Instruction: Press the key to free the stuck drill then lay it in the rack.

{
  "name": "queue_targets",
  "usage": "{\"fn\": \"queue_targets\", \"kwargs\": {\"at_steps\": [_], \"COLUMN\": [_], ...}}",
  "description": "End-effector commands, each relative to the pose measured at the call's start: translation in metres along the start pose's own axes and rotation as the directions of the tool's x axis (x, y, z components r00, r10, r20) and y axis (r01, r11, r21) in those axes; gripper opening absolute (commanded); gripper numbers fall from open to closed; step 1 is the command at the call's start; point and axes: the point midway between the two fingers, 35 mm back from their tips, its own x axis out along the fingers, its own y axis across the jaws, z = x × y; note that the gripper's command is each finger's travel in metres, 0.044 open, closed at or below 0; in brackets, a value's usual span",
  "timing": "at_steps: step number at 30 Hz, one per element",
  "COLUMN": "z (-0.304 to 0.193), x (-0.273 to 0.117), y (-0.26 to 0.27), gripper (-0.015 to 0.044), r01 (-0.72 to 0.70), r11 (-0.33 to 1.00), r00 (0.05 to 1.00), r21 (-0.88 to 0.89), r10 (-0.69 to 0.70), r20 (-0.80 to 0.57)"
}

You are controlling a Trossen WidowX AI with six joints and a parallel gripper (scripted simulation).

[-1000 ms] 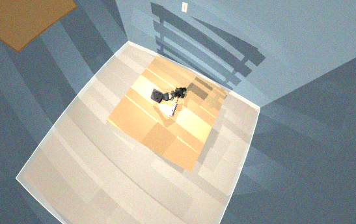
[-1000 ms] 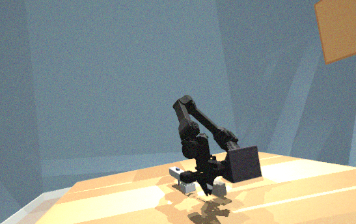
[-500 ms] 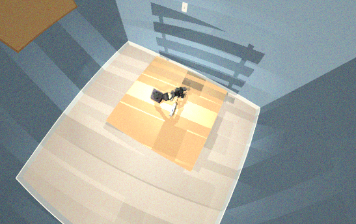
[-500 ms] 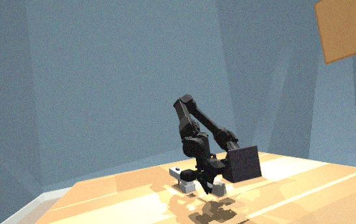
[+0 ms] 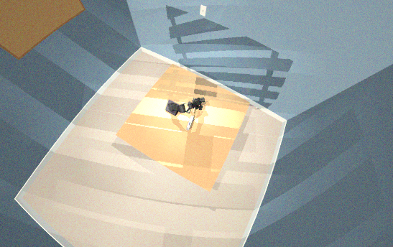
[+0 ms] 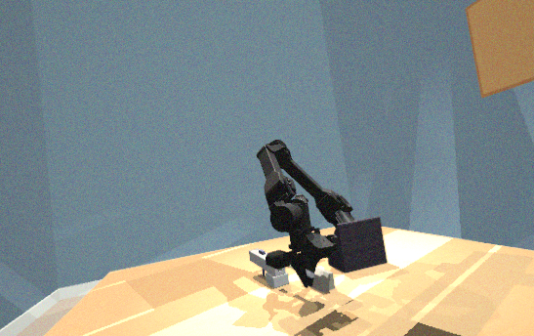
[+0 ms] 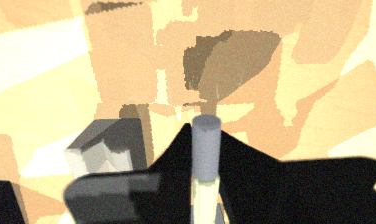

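My gripper (image 7: 206, 150) (image 6: 307, 283) is shut on the drill (image 7: 206, 145), a blue-grey cylinder with a pale yellowish section. The drill's blue-grey end sticks out past the fingertips in the wrist view; its other end runs out of that view. A grey notched block (image 7: 76, 161) (image 6: 329, 281), which looks like part of the rack, stands beside the gripper. The notch is empty where it shows. The white housing (image 6: 255, 260) (image 5: 190, 123) stands on the gripper's other side in the exterior view, with the dark blue key (image 6: 262, 252) on top. The drill cannot be made out in the top and exterior views.
A pale grey block (image 6: 277, 279) stands under the near end of the housing, close to the gripper. A large dark box (image 6: 361, 244) (image 5: 172, 108) is at the arm's base. The wooden table top (image 5: 207, 179) carries striped shadows.
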Motion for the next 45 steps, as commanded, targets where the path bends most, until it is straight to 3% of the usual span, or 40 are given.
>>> {"fn": "queue_targets", "kwargs": {"at_steps": [1,45], "z": [0.0,-0.002], "x": [-0.003,-0.014], "y": [-0.001,-0.001], "gripper": [0.0,0.0], "r01": [0.003,0.003], "r11": [1.0,1.0], "r00": [1.0,1.0], "r21": [0.009,0.008], "r10": [-0.003,-0.003], "r20": [0.006,0.006]}}
